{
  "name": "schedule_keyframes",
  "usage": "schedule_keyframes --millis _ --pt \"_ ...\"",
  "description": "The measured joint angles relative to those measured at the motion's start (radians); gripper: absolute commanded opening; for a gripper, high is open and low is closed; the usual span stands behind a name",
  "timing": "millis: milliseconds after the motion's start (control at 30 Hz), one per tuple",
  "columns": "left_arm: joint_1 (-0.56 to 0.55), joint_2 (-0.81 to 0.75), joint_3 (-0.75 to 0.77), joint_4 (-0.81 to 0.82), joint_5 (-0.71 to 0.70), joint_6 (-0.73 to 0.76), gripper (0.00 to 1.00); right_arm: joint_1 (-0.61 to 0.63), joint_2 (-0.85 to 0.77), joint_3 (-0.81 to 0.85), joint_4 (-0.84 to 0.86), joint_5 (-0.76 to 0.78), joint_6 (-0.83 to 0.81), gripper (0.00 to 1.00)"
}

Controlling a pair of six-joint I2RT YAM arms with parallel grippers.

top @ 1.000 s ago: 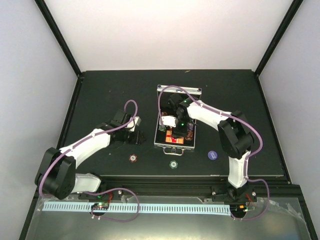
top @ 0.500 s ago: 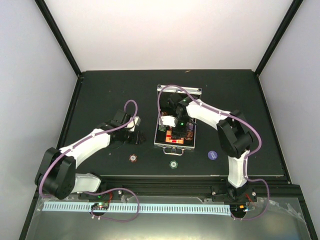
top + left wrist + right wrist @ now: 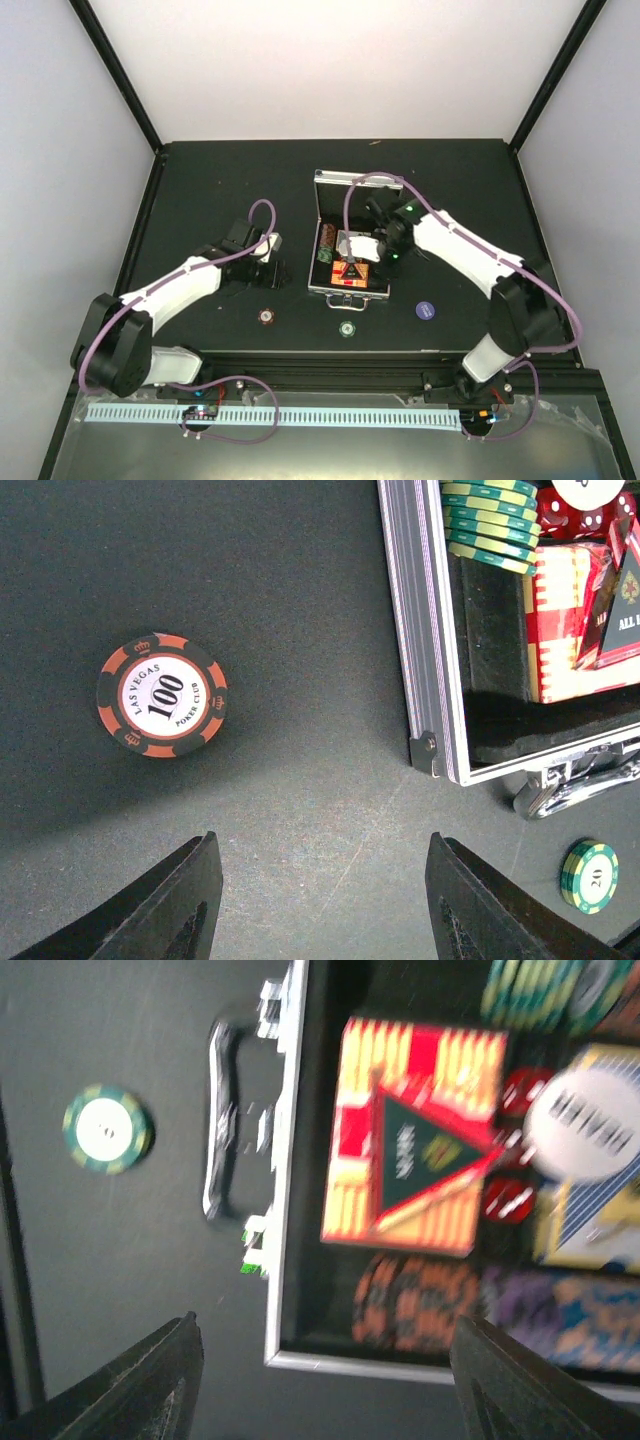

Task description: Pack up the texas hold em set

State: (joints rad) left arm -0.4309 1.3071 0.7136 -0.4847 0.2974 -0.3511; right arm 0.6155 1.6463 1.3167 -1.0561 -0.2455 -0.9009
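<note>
Left fingers (image 3: 180, 910) spread empty near orange-black chip (image 3: 162, 694); right fingers (image 3: 150, 1380) spread empty over open briefcase (image 3: 288, 1260)

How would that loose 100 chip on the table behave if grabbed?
The 100 chip lies flat on the table, so a pinch may slide it before catching its thin edge. It looks rigid and light; set on edge, it would probably roll.

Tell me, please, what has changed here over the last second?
The right gripper pulled back rightward over the open case, its elbow swinging out; the triangular marker now lies uncovered on the card deck. The left gripper and three loose chips stayed put.
</note>
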Motion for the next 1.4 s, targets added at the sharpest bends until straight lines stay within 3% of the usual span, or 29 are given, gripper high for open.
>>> schedule_keyframes --millis 300,467,800,1400 --pt "0.0 0.035 0.024 -0.002 0.0 0.011 0.59 -0.183 -0.141 -0.32 -0.014 0.078 -0.113 0.72" --pt "0.0 0.047 0.025 -0.002 0.0 0.012 0.59 -0.21 -0.192 -0.428 0.01 0.135 -0.185 0.76" --pt "0.0 0.055 0.04 -0.004 0.0 0.016 0.59 -0.211 -0.171 -0.535 0.117 0.219 -0.252 0.76" --pt "0.0 0.07 0.051 -0.006 0.0 0.019 0.59 -0.211 -0.169 -0.579 0.237 0.296 -0.292 0.71"
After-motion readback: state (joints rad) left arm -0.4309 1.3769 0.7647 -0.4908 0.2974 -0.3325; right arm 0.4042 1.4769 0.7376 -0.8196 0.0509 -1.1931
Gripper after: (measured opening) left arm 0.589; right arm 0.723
